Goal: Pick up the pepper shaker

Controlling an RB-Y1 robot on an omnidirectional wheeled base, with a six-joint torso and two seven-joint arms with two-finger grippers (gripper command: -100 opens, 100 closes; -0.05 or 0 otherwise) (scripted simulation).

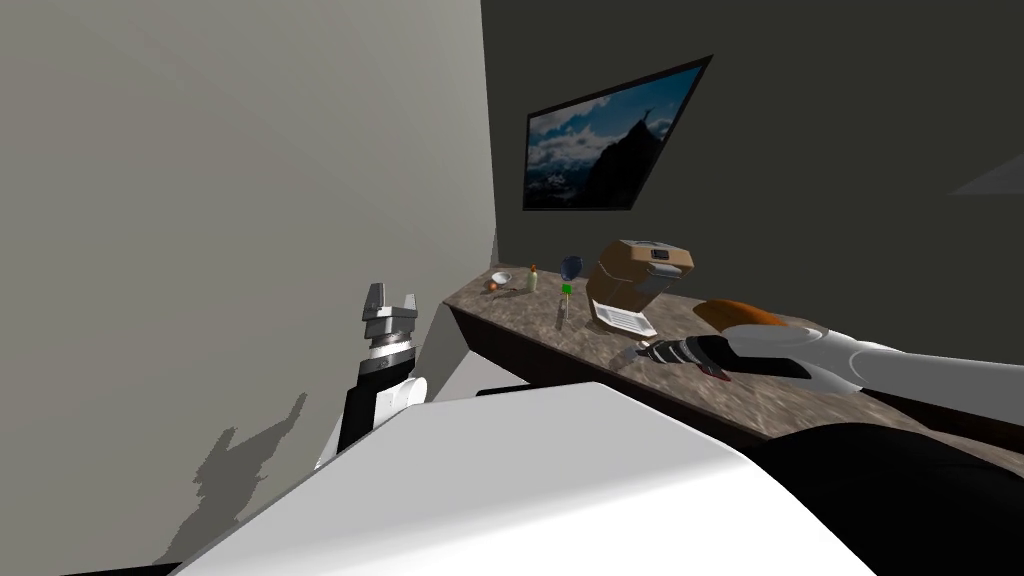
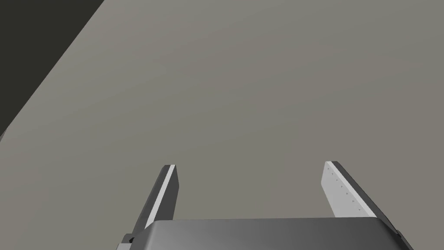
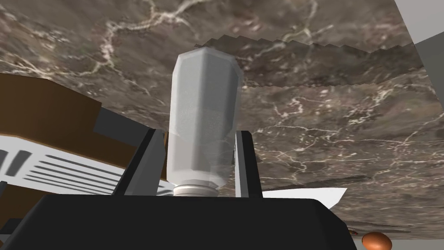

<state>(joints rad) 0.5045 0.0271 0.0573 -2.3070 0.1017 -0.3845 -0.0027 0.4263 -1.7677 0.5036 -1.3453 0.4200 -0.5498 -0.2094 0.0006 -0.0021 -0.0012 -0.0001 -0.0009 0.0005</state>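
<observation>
The pepper shaker (image 3: 204, 121) is a pale, translucent, faceted bottle with a white neck. It stands between the two fingers of my right gripper (image 3: 199, 132), which press its sides just over the brown marbled counter (image 3: 325, 108). In the head view the right gripper (image 1: 648, 350) reaches over the counter (image 1: 560, 340) in front of a brown coffee machine (image 1: 635, 275); the shaker is too small to make out there. My left gripper (image 1: 388, 303) is raised beside the grey wall, off the counter's end, and its fingers (image 2: 250, 166) stand open with nothing between them.
The brown coffee machine (image 3: 43, 113) with its white grille sits close beside the right gripper. A bread loaf (image 1: 735, 312) lies by the right forearm. Further along the counter are a wine glass (image 1: 571, 268), a small bottle (image 1: 532, 278) and a bowl (image 1: 500, 280). A brown egg-like object (image 3: 376, 241) lies on the counter.
</observation>
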